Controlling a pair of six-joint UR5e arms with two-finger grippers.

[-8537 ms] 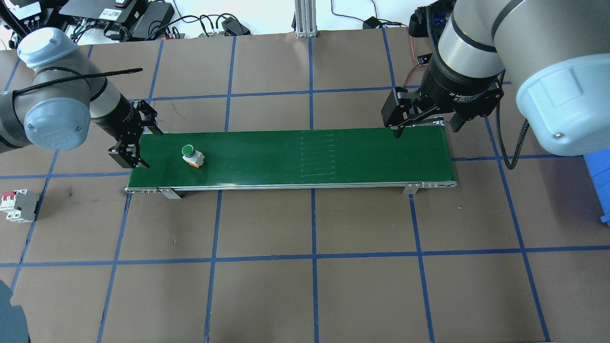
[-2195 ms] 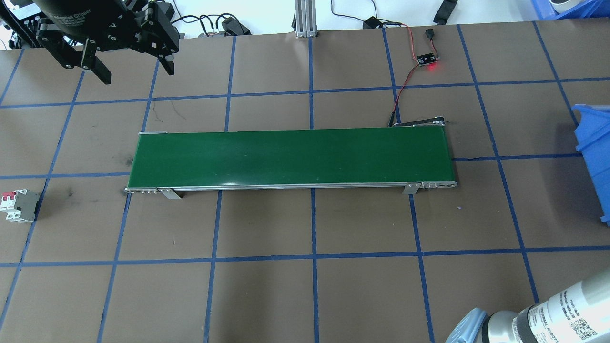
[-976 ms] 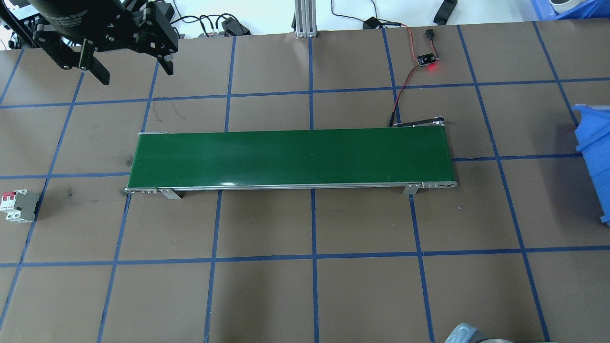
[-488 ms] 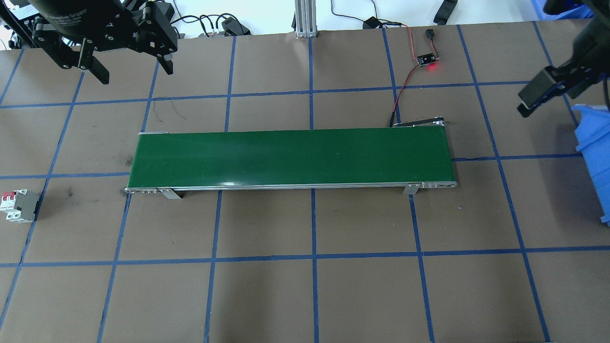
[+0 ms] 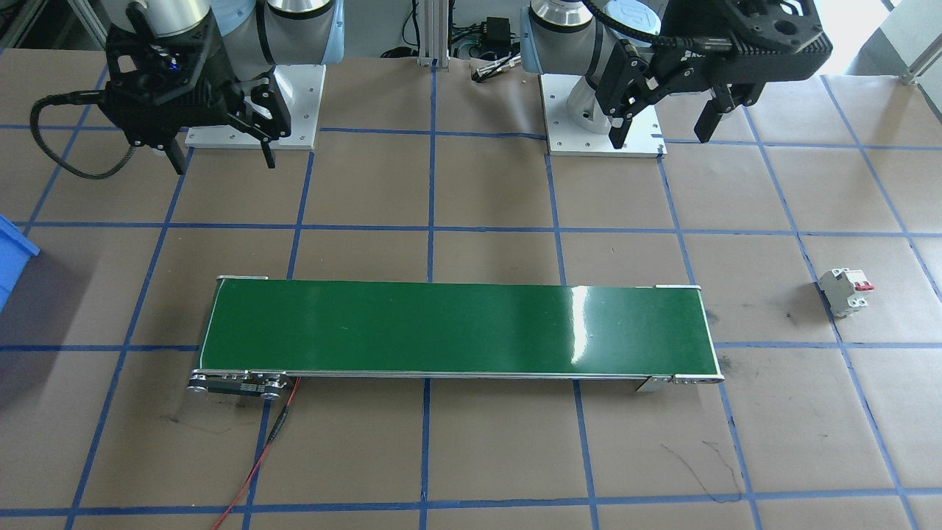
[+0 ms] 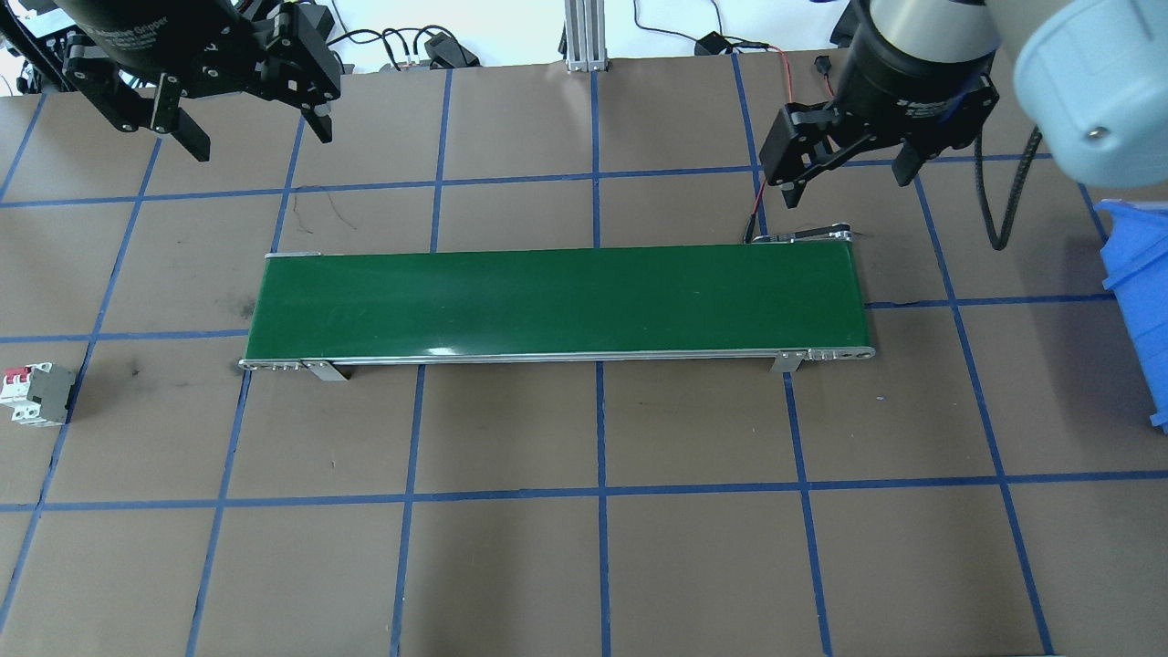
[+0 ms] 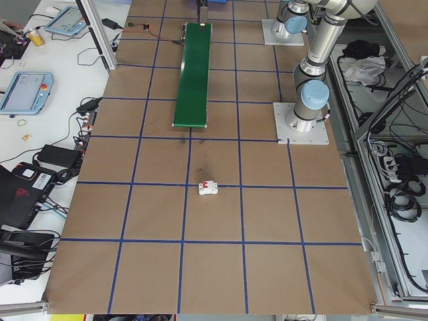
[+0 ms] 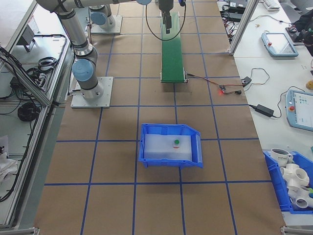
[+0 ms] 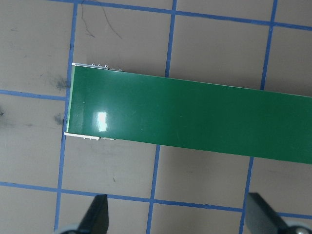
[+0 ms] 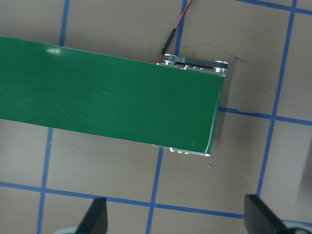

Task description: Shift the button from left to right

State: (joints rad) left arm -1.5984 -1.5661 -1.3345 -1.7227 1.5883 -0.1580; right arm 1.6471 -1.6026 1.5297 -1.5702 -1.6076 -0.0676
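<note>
The button (image 8: 176,143) sits inside the blue bin (image 8: 146,156) on the robot's right side – likely the task's goal – and the green conveyor belt (image 6: 557,301) is bare. The left gripper (image 6: 251,128) and right gripper (image 6: 853,169) hang high with jaws spread, holding nothing – clear of the belt.

A robotics lab, shown by a paper-covered worktop (image 7: 214,267) gridded with blue tape, a small green conveyor belt (image 6: 557,301), teach pendants (image 7: 25,90) and cables laid alongside, aluminium framing (image 8: 243,24) set around.
</note>
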